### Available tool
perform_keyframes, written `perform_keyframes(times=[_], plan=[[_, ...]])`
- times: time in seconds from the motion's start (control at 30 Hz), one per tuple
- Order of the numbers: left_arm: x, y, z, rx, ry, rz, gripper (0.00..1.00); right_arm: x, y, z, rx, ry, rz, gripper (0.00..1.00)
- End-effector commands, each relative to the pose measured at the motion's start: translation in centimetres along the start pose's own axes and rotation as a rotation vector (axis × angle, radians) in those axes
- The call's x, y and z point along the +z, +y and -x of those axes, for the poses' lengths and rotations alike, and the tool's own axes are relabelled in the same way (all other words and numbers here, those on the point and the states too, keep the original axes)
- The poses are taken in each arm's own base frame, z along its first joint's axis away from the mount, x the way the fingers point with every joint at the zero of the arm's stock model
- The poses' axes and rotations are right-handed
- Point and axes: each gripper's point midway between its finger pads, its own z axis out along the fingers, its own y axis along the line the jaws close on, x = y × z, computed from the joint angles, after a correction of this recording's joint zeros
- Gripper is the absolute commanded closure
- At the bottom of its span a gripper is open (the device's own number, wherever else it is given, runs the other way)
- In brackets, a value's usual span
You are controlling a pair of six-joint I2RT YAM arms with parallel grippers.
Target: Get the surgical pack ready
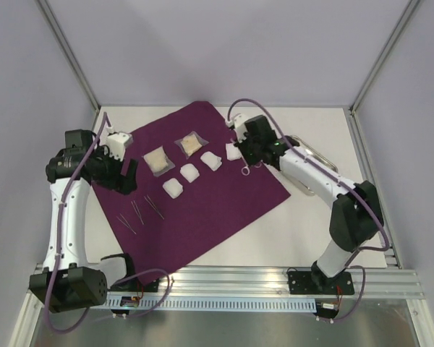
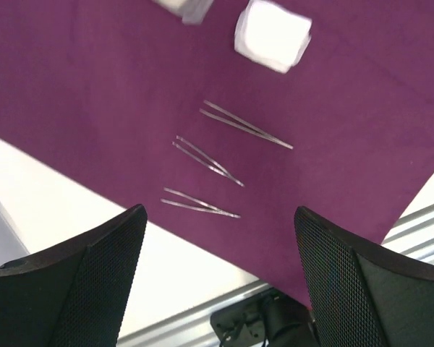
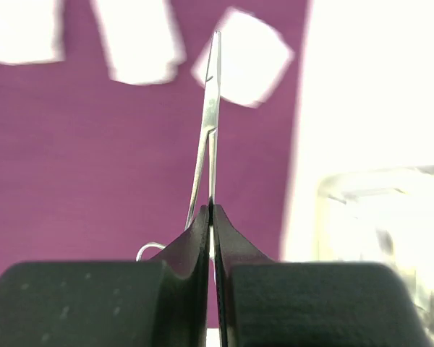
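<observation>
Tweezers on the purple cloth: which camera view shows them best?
The left wrist view: all three tweezers lie large and sharp on the cloth. The top view shows them as thin, faint lines; the right wrist view misses them.

The whole table [image 1: 267, 231] was taken in by a fixed camera set high above and behind the arm bases. It was aimed steeply down and forward, far enough back for both arms and the entire purple cloth [image 1: 202, 188] to be framed. The left wrist view was taken from nearer, angled down between the spread fingers of the left gripper [image 2: 220, 210] onto the cloth's near-left edge. Three tweezers [image 2: 210, 163] and one of the gauze pads [image 2: 273, 36] were shared with the top view. The right wrist view was taken very close, along the right gripper [image 3: 210, 208] and the forceps [image 3: 212, 94] clamped in it. Blurred gauze pads, cloth and the steel tray [image 3: 369, 210] beyond were shared with the overhead view.
</observation>
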Motion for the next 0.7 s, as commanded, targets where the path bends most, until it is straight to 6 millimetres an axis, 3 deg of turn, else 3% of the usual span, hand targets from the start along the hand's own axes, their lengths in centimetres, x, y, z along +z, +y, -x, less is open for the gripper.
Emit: perform_keyframes(times=[0.0,0.03,0.07,0.2,0.27,0.5,0.67], plan=[[0.3,-1.5,3.2,0.080,-0.063,-0.097,0.09,-2.2,-5.8,-2.5,-0.076,0.021,0.010,1.00],[0.6,-1.4,3.8,0.099,-0.064,-0.091,0.09,-2.4,-6.6,-3.0,-0.067,0.016,0.030,1.00],[1.0,-2.0,4.0,0.120,-0.052,-0.106,0.09,-3.1,-9.3,-3.8,-0.038,0.016,-0.009,0.99],[3.4,-4.6,4.6,0.220,0.016,-0.189,0.09,-3.6,-14.4,-7.1,-0.025,0.059,-0.057,0.99],[4.3,-5.1,4.8,0.224,0.037,-0.214,0.09,-3.3,-16.9,-9.2,-0.010,0.086,-0.083,0.99],[6.0,-5.5,5.1,0.215,0.080,-0.245,0.09,-2.1,-21.0,-13.9,0.006,0.158,-0.082,1.00],[6.7,-5.0,4.5,0.202,0.112,-0.230,0.09,-0.7,-21.5,-16.2,0.052,0.187,-0.002,0.99]])
